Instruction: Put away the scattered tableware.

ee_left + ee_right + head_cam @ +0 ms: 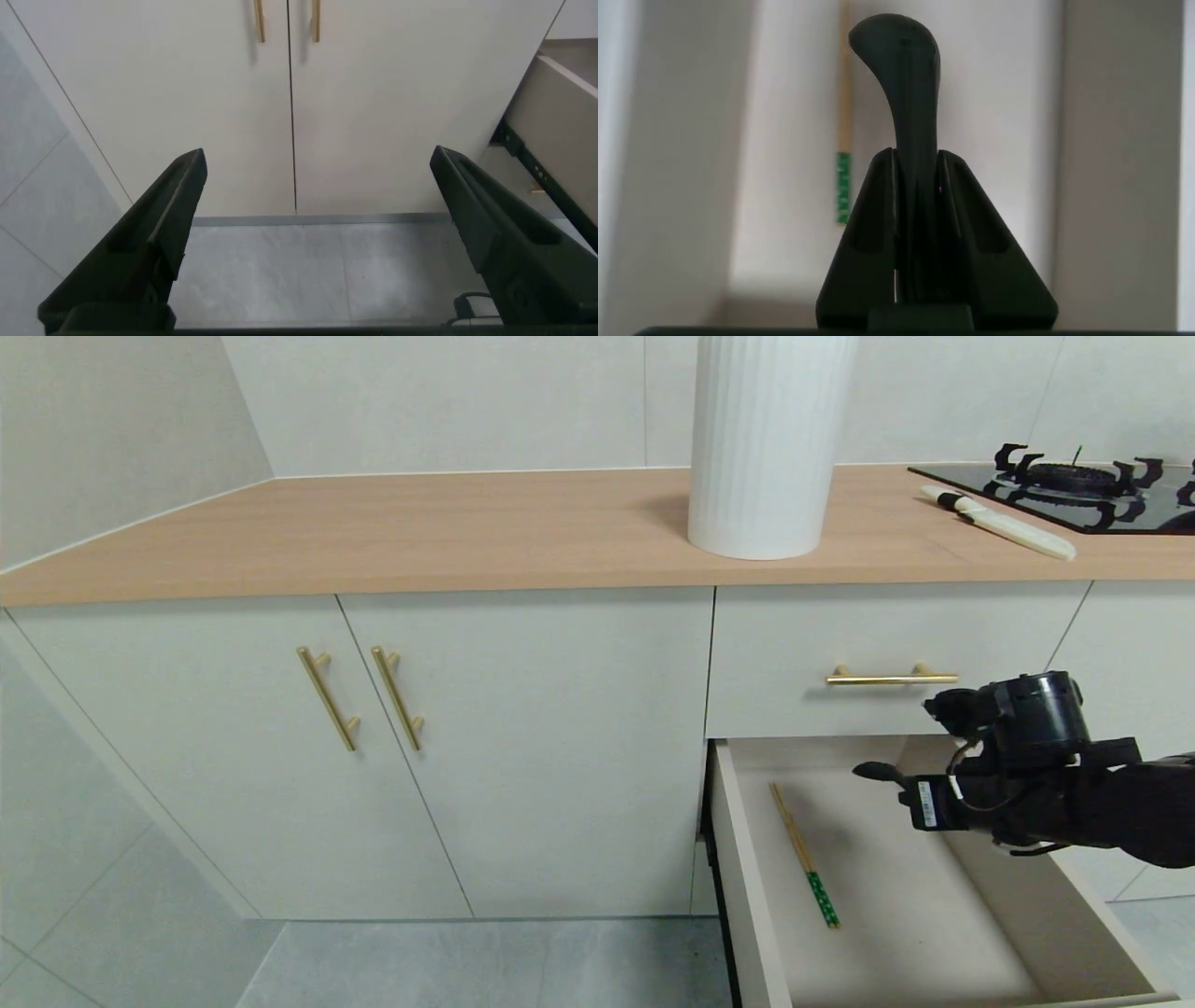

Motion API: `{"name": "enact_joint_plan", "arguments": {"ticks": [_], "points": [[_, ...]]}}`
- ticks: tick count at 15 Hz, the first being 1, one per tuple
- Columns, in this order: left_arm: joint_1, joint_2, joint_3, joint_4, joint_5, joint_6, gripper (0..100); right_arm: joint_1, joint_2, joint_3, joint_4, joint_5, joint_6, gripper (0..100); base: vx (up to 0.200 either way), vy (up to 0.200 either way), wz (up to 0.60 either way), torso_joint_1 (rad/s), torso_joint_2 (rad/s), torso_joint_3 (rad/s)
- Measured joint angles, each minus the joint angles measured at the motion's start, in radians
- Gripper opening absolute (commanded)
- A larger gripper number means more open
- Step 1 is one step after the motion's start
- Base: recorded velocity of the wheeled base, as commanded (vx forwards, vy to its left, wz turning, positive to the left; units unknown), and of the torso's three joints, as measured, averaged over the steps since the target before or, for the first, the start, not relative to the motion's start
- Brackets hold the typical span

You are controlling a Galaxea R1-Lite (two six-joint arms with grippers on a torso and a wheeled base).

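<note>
My right gripper (920,800) is over the open drawer (739,868), shut on a black spoon (878,771) whose rounded end sticks out past the fingers. In the right wrist view the spoon (898,65) rises from between the closed fingers (868,224) of the gripper (915,163). A pair of wooden chopsticks with green ends (803,863) lies on the drawer floor below and to the left of the spoon; the chopsticks (843,140) also appear behind the spoon. My left gripper (318,161) is open and empty, low in front of the cabinet doors (299,84).
On the wooden counter (420,532) stand a tall white ribbed container (766,439) and a cream knife with a black band (1004,523), beside a black gas hob (1074,485). A shut drawer with a gold handle (892,678) is above the open one. Grey tiled floor lies below.
</note>
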Motion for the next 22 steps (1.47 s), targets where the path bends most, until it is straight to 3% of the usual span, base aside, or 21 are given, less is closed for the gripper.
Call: {"name": "enact_joint_plan", "arguments": {"ticks": [3, 11, 22], "points": [[0.000, 0.000, 0.000, 0.000, 0.000, 0.000, 100, 0.010, 0.087, -0.018, -0.028, -0.029, 0.008, 0, 0.000, 0.000, 0.00, 0.000, 0.00, 0.000], [0.000, 0.000, 0.000, 0.000, 0.000, 0.000, 100, 0.034, 0.354, -0.019, -0.282, -0.131, 0.006, 0, 0.000, 0.000, 0.00, 0.000, 0.00, 0.000], [0.000, 0.000, 0.000, 0.000, 0.000, 0.000, 100, 0.034, 0.475, -0.033, -0.314, -0.149, 0.004, 0, 0.000, 0.000, 0.00, 0.000, 0.00, 0.000]]}}
